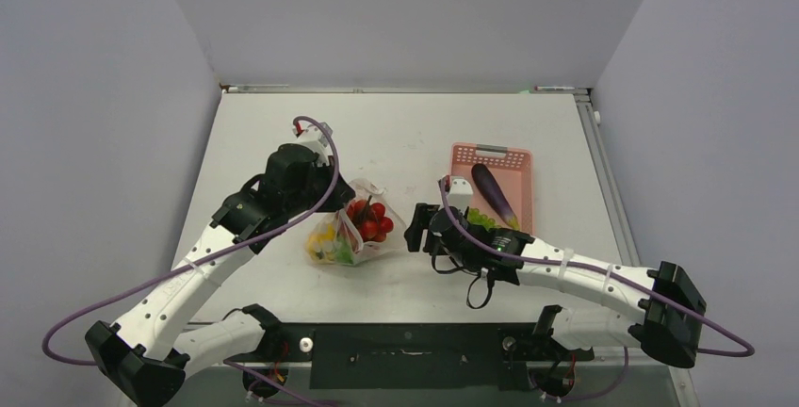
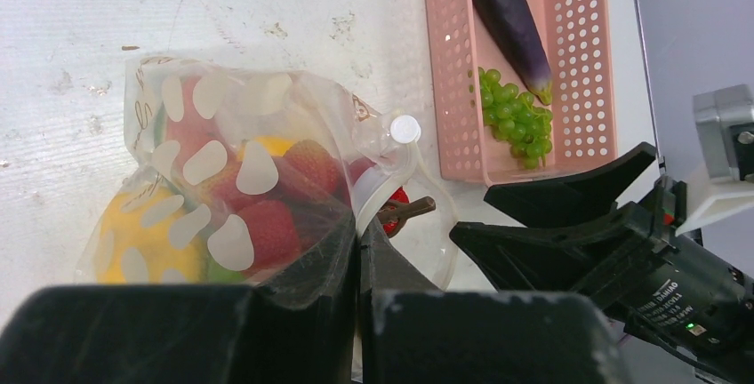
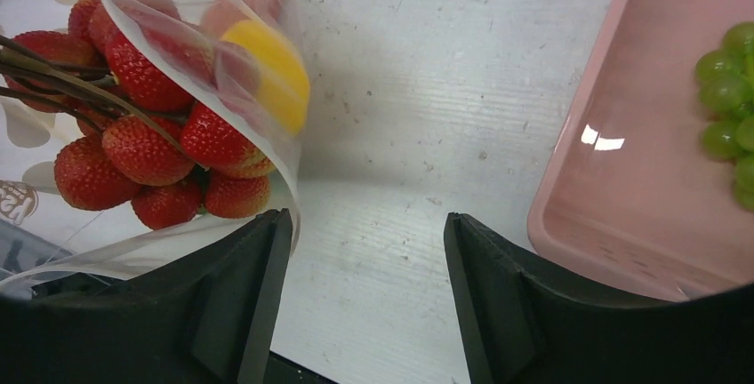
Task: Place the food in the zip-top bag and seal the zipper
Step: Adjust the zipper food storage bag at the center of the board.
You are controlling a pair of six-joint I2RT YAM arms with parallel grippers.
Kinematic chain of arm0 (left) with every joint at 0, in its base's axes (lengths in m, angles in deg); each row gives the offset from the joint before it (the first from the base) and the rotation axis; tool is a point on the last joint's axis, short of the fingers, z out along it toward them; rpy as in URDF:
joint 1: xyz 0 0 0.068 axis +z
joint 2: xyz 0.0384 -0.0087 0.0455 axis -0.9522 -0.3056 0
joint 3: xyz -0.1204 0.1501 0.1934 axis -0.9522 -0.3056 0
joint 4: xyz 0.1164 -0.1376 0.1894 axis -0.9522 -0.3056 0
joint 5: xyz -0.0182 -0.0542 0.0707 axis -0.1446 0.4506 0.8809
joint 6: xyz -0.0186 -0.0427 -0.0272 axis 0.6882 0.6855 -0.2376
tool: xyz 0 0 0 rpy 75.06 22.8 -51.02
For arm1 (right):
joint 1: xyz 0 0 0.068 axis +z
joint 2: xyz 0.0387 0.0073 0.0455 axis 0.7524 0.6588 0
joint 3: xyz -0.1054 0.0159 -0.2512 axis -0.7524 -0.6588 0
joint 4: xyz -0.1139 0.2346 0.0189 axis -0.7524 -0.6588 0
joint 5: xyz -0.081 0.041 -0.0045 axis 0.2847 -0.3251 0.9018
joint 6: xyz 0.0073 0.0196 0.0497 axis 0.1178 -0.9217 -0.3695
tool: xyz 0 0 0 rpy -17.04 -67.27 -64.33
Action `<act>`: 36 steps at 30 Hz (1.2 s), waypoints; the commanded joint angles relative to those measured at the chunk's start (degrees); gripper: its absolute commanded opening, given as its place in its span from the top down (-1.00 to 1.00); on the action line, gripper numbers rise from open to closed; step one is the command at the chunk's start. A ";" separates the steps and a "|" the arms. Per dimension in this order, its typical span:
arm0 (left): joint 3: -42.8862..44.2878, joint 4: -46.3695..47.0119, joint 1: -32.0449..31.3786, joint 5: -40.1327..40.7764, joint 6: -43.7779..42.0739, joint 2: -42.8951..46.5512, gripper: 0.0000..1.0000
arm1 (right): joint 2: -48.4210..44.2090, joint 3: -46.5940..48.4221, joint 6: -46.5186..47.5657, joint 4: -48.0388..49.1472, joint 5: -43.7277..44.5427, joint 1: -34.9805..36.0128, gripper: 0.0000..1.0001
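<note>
The zip-top bag (image 1: 350, 234) lies mid-table, holding red strawberries (image 3: 142, 153), a yellow piece (image 2: 133, 237) and some green food. My left gripper (image 2: 360, 235) is shut on the whitish zipper (image 2: 378, 190) strip at the bag's mouth, lifting that edge. My right gripper (image 3: 369, 224) stands open just right of the bag's mouth, with bare table between its fingers; its left finger (image 3: 253, 268) is up against the bag's edge. A dark purple eggplant (image 1: 494, 193) and a green grape cluster (image 2: 516, 117) lie in the pink basket (image 1: 516, 164).
The pink basket (image 3: 613, 206) sits close on the right of my right gripper. In the left wrist view the right gripper's black fingers (image 2: 569, 193) reach in beside the bag's mouth. Grey walls ring the table on three sides.
</note>
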 commanded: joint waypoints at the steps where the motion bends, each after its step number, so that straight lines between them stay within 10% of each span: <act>1: 3.40 3.93 0.57 -0.95 0.86 0.70 1.00 | -1.67 -1.67 -4.33 4.74 -5.40 -1.59 -0.28; 14: 2.32 4.21 1.19 -3.88 1.11 1.65 1.00 | 4.10 -1.43 -7.45 11.59 -9.49 -2.44 -0.21; 20: 2.74 3.76 1.55 -4.28 1.18 2.27 1.00 | 5.34 -1.21 -7.79 12.62 -10.40 -2.51 0.05; 26: 3.18 3.16 1.89 -4.85 1.11 2.72 1.00 | 3.04 -0.38 -6.61 12.09 -9.15 -2.73 0.85; 36: 3.70 0.78 2.49 -4.89 -0.26 2.97 1.00 | 0.79 12.45 4.01 2.45 -5.98 -3.18 0.89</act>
